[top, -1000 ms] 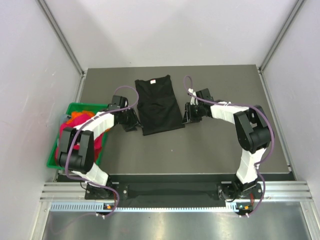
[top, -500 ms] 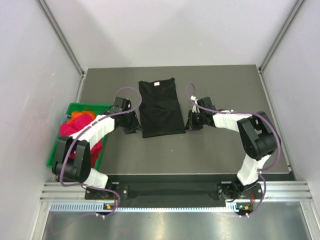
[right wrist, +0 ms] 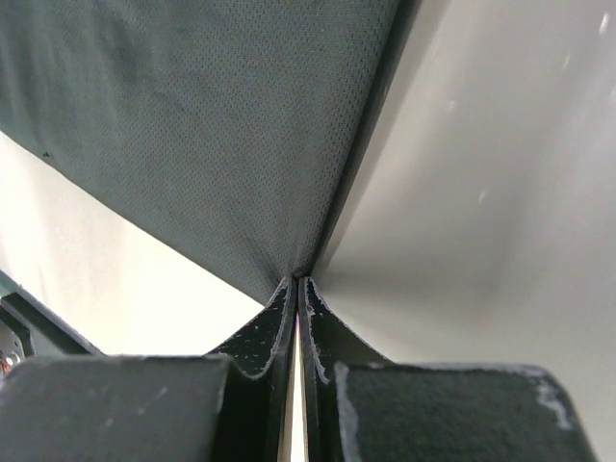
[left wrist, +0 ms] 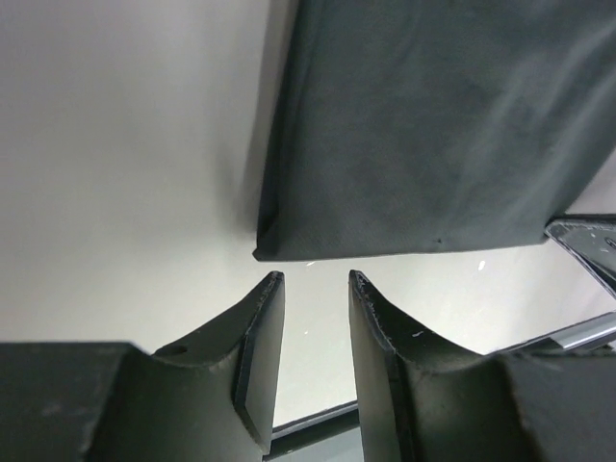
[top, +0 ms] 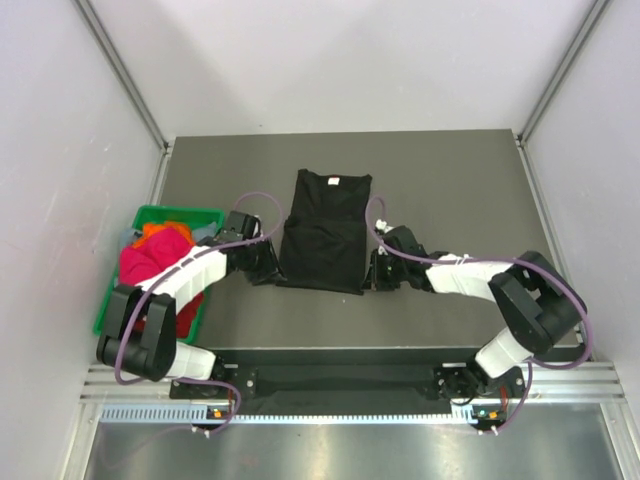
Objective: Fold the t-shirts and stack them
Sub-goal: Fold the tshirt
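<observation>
A broad strip of grey table (top: pixel 300 320) shows between the arms' bases and the near hem of the black t-shirt (top: pixel 325 235), which lies folded narrow at mid-table, with more open surface to its right and beyond its collar. At that hem the left gripper (left wrist: pixel 316 279) stands with jaws parted just short of the near left corner, not touching it, while the right gripper (right wrist: pixel 296 281) is pinched closed on the near right corner. At the table's left edge a green bin (top: pixel 175 210) holds bunched red, magenta and orange t-shirts (top: pixel 150 258), partly hidden by the left arm (top: pixel 195 265).
</observation>
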`<state>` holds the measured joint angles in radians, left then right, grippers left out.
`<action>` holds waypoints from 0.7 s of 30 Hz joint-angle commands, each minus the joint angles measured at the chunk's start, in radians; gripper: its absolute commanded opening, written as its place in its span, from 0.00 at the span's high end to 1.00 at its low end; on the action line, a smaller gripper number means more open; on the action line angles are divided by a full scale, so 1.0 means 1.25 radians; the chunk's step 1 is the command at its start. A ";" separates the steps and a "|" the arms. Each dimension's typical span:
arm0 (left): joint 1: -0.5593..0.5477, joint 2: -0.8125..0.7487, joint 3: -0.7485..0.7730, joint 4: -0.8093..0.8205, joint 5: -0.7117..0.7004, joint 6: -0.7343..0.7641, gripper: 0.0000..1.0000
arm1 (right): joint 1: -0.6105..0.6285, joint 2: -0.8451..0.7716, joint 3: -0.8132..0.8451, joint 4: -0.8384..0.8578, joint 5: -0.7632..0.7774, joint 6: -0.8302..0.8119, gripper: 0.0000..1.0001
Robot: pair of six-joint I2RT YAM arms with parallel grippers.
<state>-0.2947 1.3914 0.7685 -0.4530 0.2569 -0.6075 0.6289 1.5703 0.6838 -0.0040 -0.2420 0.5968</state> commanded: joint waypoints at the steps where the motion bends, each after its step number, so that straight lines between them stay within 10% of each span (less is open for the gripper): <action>1: -0.006 -0.016 -0.015 0.052 0.002 0.001 0.61 | 0.021 -0.033 -0.030 -0.011 0.063 0.045 1.00; 16: -0.013 0.056 -0.052 0.130 0.017 0.012 0.64 | 0.025 -0.062 -0.057 -0.024 0.084 0.049 1.00; 21: -0.022 0.059 -0.074 0.137 0.013 -0.006 0.88 | 0.025 -0.076 -0.066 -0.047 0.098 0.044 1.00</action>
<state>-0.3122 1.4673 0.6968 -0.3317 0.2611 -0.6071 0.6472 1.5055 0.6277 -0.0101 -0.1650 0.6594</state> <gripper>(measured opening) 0.150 0.005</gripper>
